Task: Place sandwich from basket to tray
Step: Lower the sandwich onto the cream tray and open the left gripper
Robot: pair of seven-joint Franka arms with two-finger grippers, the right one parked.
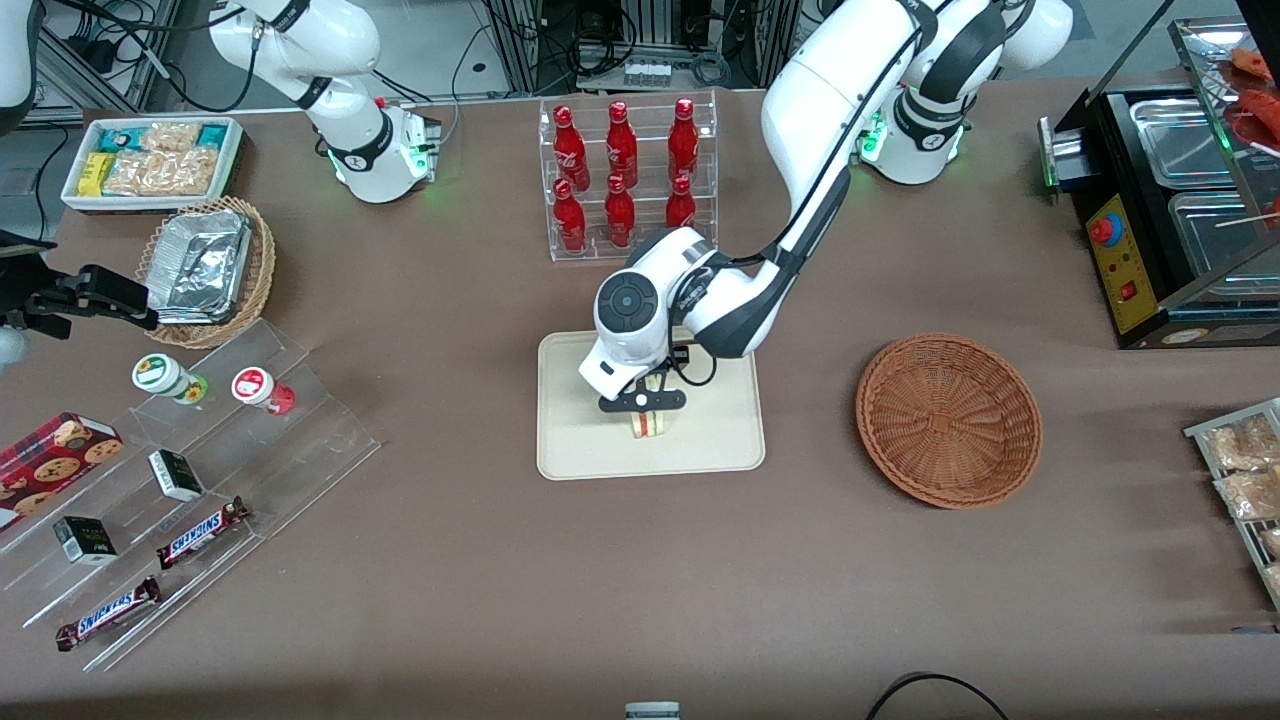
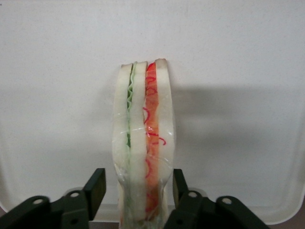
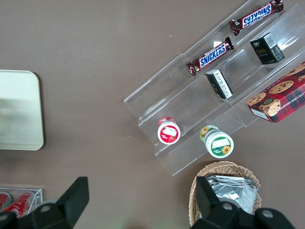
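The sandwich (image 1: pixel 648 424) (image 2: pixel 143 138), a wrapped wedge of white bread with green and red filling, stands on edge on the cream tray (image 1: pixel 580 450) (image 2: pixel 238 71) (image 3: pixel 19 109). My gripper (image 1: pixel 645 405) (image 2: pixel 138 186) hangs low over the tray with the sandwich between its fingers. The fingers (image 2: pixel 96 187) are open: one stands clearly apart from the bread, the other is close beside the wrapper. The reddish-brown basket (image 1: pixel 948 420) sits empty on the table toward the working arm's end, beside the tray.
A clear rack of red bottles (image 1: pixel 625 175) stands farther from the front camera than the tray. Toward the parked arm's end are a tan basket of foil trays (image 1: pixel 210 265), a white snack bin (image 1: pixel 150 160) and acrylic steps with snacks (image 1: pixel 190 470). A black machine (image 1: pixel 1170 200) stands at the working arm's end.
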